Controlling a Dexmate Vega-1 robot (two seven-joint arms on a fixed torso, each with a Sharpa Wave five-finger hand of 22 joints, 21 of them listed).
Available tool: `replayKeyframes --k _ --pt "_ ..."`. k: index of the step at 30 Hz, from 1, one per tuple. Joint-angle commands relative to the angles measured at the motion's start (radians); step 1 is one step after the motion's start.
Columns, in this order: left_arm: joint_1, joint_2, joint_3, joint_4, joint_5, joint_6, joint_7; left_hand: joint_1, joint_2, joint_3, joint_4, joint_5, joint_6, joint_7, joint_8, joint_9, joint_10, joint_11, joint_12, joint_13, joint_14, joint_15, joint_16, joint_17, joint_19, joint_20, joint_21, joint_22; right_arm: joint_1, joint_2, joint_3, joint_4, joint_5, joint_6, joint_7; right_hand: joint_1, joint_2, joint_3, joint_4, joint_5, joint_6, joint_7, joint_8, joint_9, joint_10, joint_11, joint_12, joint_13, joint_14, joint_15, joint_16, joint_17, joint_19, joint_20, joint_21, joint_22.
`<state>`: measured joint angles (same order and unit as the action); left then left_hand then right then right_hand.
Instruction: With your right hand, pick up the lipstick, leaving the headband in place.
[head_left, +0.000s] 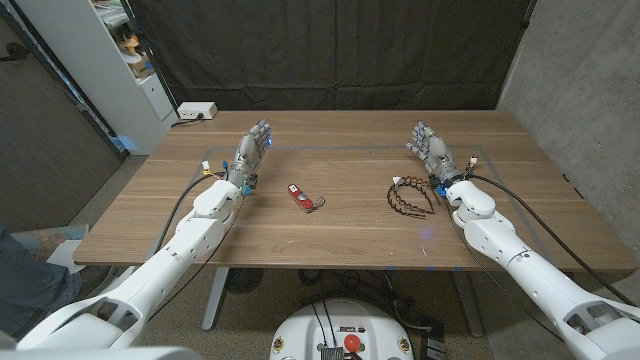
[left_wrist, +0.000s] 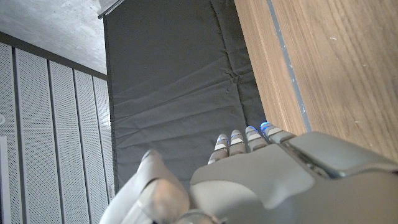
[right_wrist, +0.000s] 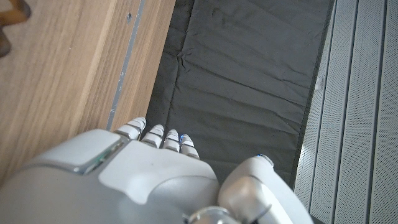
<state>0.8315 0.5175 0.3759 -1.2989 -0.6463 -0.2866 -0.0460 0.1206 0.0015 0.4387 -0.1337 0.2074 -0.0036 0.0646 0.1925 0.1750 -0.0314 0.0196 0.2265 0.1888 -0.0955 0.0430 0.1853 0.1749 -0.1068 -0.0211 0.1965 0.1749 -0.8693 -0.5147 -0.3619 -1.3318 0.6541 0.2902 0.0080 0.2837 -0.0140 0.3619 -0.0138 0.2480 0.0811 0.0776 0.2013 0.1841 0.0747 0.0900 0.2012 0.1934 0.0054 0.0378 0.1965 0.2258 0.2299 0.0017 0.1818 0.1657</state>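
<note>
A red lipstick (head_left: 299, 197) lies on the wooden table (head_left: 350, 240) near the middle, slightly left of centre. A dark brown headband (head_left: 410, 195) lies to its right, close beside my right wrist; a bit of it shows at the corner of the right wrist view (right_wrist: 9, 15). My right hand (head_left: 432, 149) stands beyond the headband with fingers straight, holding nothing; its back shows in the right wrist view (right_wrist: 143, 180). My left hand (head_left: 254, 150) stands at the left, fingers extended, holding nothing, with its back in the left wrist view (left_wrist: 261, 180).
A white power strip (head_left: 196, 111) lies at the table's far left corner. A white shelf unit (head_left: 110, 60) stands beyond the left edge. A black curtain (head_left: 330, 50) hangs behind the table. Bare wood lies between the lipstick and the headband.
</note>
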Motion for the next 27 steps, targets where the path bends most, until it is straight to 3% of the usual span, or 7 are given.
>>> replayKeyframes --k 1,14,17,20,27 --pt "-0.004 0.009 0.008 -0.009 0.006 0.012 -0.012 0.010 0.004 0.007 0.001 0.003 0.002 0.008 0.005 0.002 -0.006 -0.001 0.004 0.003 -0.006 -0.001 0.007 0.005 -0.006 -0.003 0.006 0.003 -0.035 -0.010 0.008 -0.039 0.005 -0.007 -0.023 0.010 0.000 0.005 0.000 0.006 0.010 0.004 0.006 0.005 0.003 0.009 0.007 0.003 0.001 0.008 0.006 0.004 0.006 0.001 0.007 0.004" --pt "-0.002 0.014 0.004 -0.011 0.004 0.008 -0.018 0.012 0.005 0.006 0.001 0.002 0.005 0.007 0.003 0.002 -0.005 -0.002 0.002 0.003 -0.006 -0.002 0.006 0.005 -0.009 -0.001 0.004 0.003 -0.034 -0.005 0.007 -0.038 -0.018 0.016 -0.041 0.017 0.006 0.005 -0.006 0.006 0.013 0.003 0.005 0.005 0.009 0.009 0.008 0.003 0.007 0.007 0.008 0.000 0.009 0.003 0.009 0.004" --pt "0.002 0.018 0.003 -0.017 0.003 0.010 -0.019 0.012 0.006 0.006 0.001 0.002 0.005 0.006 0.003 0.002 -0.006 -0.004 0.001 0.003 -0.006 -0.003 0.006 0.005 -0.011 0.002 0.002 0.003 -0.034 -0.003 0.007 -0.040 -0.032 0.026 -0.057 0.032 0.012 0.011 -0.016 0.007 0.024 -0.002 0.008 0.005 0.023 0.007 0.012 0.002 0.019 0.003 0.012 -0.004 0.017 0.002 0.011 0.004" --pt "0.004 0.022 0.003 -0.021 0.003 0.012 -0.020 0.012 0.006 0.006 0.001 0.002 0.005 0.006 0.003 0.002 -0.005 -0.005 0.001 0.003 -0.006 -0.004 0.005 0.005 -0.013 0.004 0.002 0.003 -0.036 -0.002 0.009 -0.047 -0.038 0.028 -0.069 0.072 0.020 0.024 -0.045 0.009 0.058 -0.013 0.017 0.004 0.062 -0.001 0.022 0.001 0.035 -0.004 0.014 -0.012 0.027 -0.001 0.013 0.003" --pt "0.013 0.029 -0.002 -0.032 0.004 0.006 -0.019 0.013 0.007 0.006 0.001 0.002 0.005 0.005 0.002 0.002 -0.005 -0.005 0.000 0.003 -0.007 -0.003 0.005 0.005 -0.017 0.007 0.000 0.003 -0.043 -0.007 0.010 -0.058 -0.056 0.039 -0.082 0.095 0.024 0.031 -0.061 0.007 0.066 -0.019 0.017 0.004 0.070 -0.005 0.021 0.000 0.043 -0.010 0.015 -0.017 0.033 -0.004 0.013 0.003"
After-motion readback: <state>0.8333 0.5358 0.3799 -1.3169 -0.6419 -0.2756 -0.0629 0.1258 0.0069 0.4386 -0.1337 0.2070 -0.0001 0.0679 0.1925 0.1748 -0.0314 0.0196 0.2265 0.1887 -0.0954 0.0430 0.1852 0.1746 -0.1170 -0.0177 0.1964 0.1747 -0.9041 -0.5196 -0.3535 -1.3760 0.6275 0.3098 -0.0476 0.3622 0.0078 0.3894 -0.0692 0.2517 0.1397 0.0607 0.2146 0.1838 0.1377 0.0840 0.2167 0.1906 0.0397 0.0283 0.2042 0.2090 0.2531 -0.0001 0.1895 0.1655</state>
